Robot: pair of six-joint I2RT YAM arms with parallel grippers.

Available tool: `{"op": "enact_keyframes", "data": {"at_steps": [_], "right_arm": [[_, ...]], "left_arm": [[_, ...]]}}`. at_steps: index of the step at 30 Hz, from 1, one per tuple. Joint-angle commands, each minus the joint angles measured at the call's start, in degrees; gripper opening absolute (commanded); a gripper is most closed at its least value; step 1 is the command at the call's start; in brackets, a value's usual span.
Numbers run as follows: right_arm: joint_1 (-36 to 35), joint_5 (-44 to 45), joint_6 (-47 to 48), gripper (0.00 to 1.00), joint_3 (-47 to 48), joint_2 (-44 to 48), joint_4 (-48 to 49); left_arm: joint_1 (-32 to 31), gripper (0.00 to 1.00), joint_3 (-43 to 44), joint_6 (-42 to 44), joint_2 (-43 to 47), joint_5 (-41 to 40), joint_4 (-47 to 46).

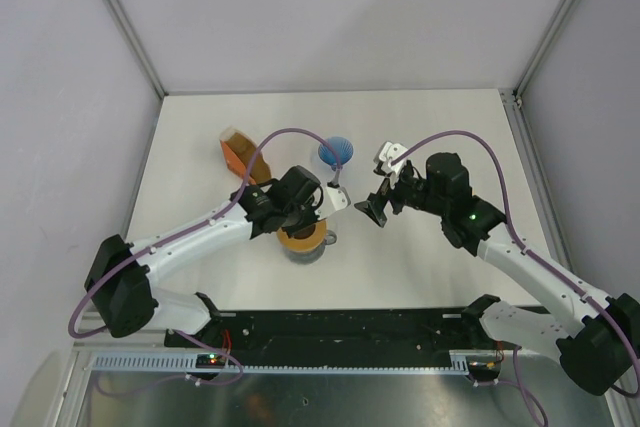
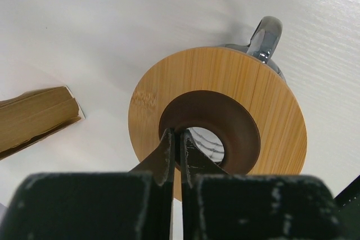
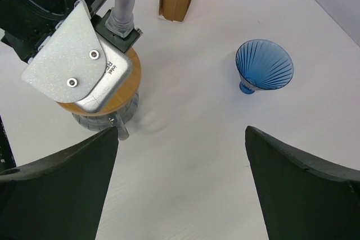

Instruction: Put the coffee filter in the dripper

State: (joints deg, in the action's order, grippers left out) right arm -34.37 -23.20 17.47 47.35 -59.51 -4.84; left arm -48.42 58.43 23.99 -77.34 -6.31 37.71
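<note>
White table (image 1: 420, 267) held the blue dripper (image 1: 336, 153) at top middle, no filter inside yet; the left gripper (image 2: 175, 139) was pinched together, the right gripper (image 3: 181, 133) wide apart and empty.

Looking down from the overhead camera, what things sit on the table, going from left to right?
orange packet of papers → wooden ring → blue dripper
</note>
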Motion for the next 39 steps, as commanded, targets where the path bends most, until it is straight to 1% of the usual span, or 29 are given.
{"op": "enact_keyframes", "data": {"at_steps": [1, 5, 7, 10, 19, 26, 34, 38, 39], "right_arm": [[0.27, -0.92, -0.81, 0.99, -0.09, 1.36, 2.04], [0.31, -1.06, -0.84, 0.99, -0.09, 1.53, 1.96], [0.37, -1.01, -0.86, 0.99, -0.07, 1.64, 1.90], [0.54, -0.83, -0.97, 0.99, -0.07, 1.56, 2.02], [1.58, 0.76, -2.74, 0.99, -0.07, 0.74, 4.13], [5.06, 2.47, -9.52, 0.99, -0.10, -0.95, 9.54], [6.49, 2.64, -11.95, 0.99, -0.12, -2.92, 12.43], [8.30, 4.71, -16.31, 0.99, -0.08, -4.49, 15.45], [8.94, 4.94, -18.96, 0.99, -0.07, -5.06, 16.56]], "left_arm": [[-0.36, 0.01, -0.64, -0.34, 1.02, 1.36, -1.77], [-0.36, 0.04, -1.34, -0.20, 0.84, 2.36, -1.69], [-0.36, 0.08, -1.53, -0.13, 1.06, 1.94, -1.62], [-0.42, 0.18, -1.32, -0.13, 1.61, 0.91, -1.51], [-0.37, 0.39, 0.94, -1.02, 2.30, -2.28, 0.29], [-0.36, 0.45, 3.54, -0.83, 2.87, -4.53, 0.82], [-0.36, 0.48, 6.41, -1.38, 3.56, -3.42, 0.93], [0.82, 0.51, 7.86, -1.75, 4.21, -3.63, 0.88], [1.42, 0.53, 8.11, -2.10, 4.43, -3.59, 0.83]]}}
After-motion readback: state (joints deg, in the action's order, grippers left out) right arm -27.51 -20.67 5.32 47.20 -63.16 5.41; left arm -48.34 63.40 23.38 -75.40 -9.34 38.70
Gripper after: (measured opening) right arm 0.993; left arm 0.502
